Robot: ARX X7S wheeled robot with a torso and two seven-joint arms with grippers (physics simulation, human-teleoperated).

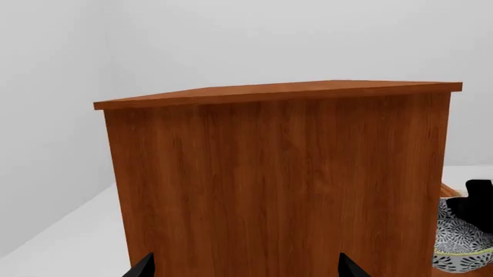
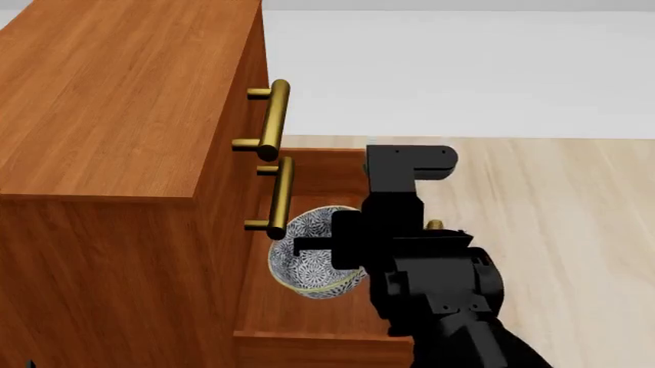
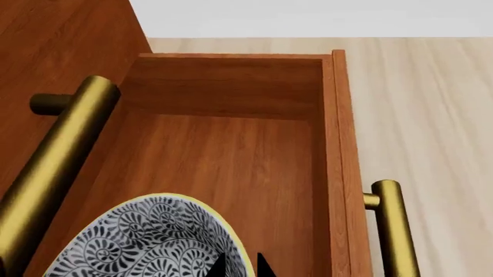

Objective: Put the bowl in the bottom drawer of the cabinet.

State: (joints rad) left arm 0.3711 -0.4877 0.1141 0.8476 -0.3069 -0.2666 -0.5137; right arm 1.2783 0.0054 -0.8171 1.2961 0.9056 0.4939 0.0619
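The blue-and-white patterned bowl (image 2: 310, 264) hangs tilted over the open bottom drawer (image 2: 307, 334). My right gripper (image 2: 330, 245) is shut on its rim. In the right wrist view the two fingertips of the right gripper (image 3: 240, 265) pinch the yellowish rim of the bowl (image 3: 146, 242) above the plain wood floor of the bottom drawer (image 3: 231, 156). My left gripper (image 1: 246, 268) stands open, facing a plain side of the cabinet (image 1: 269, 184), with nothing between its fingers. The bowl (image 1: 462, 245) shows at that view's edge.
The cabinet (image 2: 113, 100) fills the left of the head view, with two brass handles (image 2: 272, 119) of the upper drawers sticking out just above the bowl. The bottom drawer's own handle (image 3: 396, 231) is on its outer front. Pale wood floor (image 2: 553, 199) lies beyond.
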